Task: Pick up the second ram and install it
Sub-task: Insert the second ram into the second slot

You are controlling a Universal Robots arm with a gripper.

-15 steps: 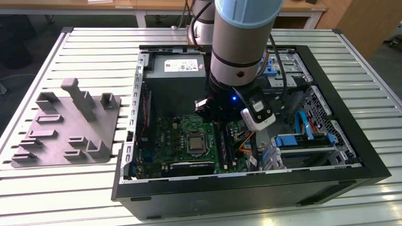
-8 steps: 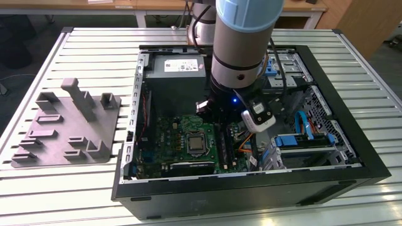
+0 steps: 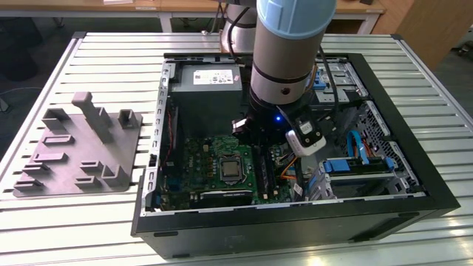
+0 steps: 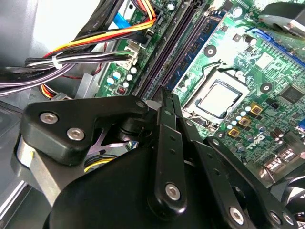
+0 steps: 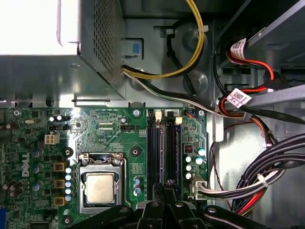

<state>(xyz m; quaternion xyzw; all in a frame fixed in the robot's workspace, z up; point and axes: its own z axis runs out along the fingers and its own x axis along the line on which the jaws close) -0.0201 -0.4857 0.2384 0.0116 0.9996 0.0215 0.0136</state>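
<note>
Checking the exterior view first: slatted table [image 3: 88, 233], open PC case [image 3: 296, 233] lying on it, arm [image 3: 284, 55] reaching down into the case, grey fixture [image 3: 74, 166] on the table beside the case on the exterior view's left.

Inside, in the first wrist view, I see the green motherboard [image 5: 109, 124] with the CPU socket [image 5: 101, 188] and the black memory slots [image 5: 153, 143] just beside it.

In the second wrist view a dark blue stick stands on edge in the slot on the CPU side. I take it for the second ram [image 4: 198, 47], though I can't tell it from any other stick.

The gripper [image 4: 166, 93] has its fingers pressed together with nothing visibly pinched between them. The tips are over the slot row, close beside that stick — whether they touch anything I can't tell.

Risks, my guess:
- Closed tips bearing down off the stick's middle could seat one end only and leave it tilted, with a white latch [image 5: 156, 114] not snapping in.
- Tips landing on a bare slot or on the board instead of the stick's edge would flex the motherboard.
- The cable bundle [image 4: 86, 59] runs near the finger linkage, so a sideways shift could snag it.
</note>
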